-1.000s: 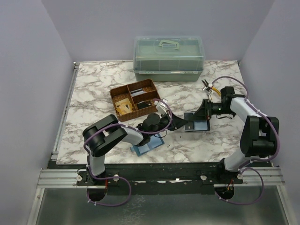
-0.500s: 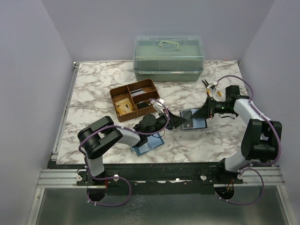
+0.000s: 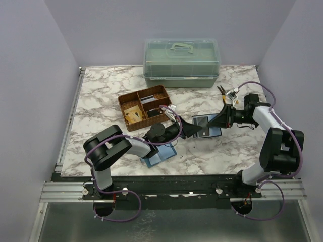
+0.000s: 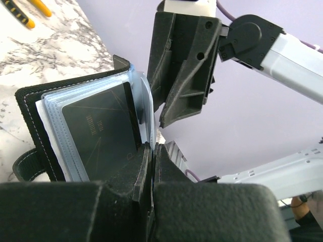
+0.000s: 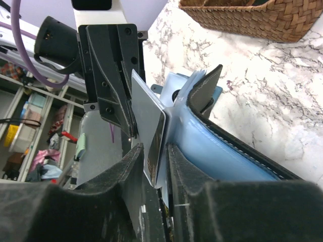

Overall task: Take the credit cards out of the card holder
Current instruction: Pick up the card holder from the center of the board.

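Left fingers [image 4: 149, 169] are clenched tight on a thin edge of the card holder [image 4: 30, 118], so it stands open like a little book. Right fingers [image 4: 171, 103] sit on both sides of a grey card [image 5: 151, 136] that sticks out of it. I cannot tell if they squeeze the card yet. The card holder is near the brown basket [image 3: 144, 123], on the side by my right arm and a bit closer to me, well above the counter [image 3: 101, 101].

I think the card holder is light and floppy. Its clear pockets [image 4: 53, 108] look soft and slippery, so it could twist if I pull hard. The cards look thin, stiff and smooth. It seems best to pinch a card flat on its two faces, near the end that sticks out, and pull straight along the pocket. A dark card [image 4: 101, 133] sits in another pocket.

The basket has small parts inside, with dark things and a tan piece in them. Behind the basket is a big see-through box [image 3: 181, 60] with its lid on. I cannot see what it holds. Closer to me than the basket, a light-blue folder [image 3: 161, 157] lies flat.
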{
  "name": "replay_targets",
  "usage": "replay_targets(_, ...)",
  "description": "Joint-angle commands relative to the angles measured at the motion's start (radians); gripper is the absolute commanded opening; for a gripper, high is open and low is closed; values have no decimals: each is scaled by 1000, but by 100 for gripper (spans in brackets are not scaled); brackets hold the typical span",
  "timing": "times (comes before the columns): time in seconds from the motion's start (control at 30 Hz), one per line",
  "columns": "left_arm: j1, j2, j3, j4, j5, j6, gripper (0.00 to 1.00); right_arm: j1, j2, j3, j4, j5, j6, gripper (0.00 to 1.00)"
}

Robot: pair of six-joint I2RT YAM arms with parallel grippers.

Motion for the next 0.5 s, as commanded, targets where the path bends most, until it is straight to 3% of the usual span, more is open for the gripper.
replay_targets(0.0, 1, -5, 27, 135, 39, 5, 0, 6, 20, 27, -151, -111, -141, 24)
replay_targets(0.13, 3, -4, 14, 132, 5, 5, 0, 6, 29, 41, -221, -127, -215, 18)
replay_targets(0.47, 6, -63, 22, -24, -58, 72, 0, 7, 23, 35, -238, -134, -236, 16)
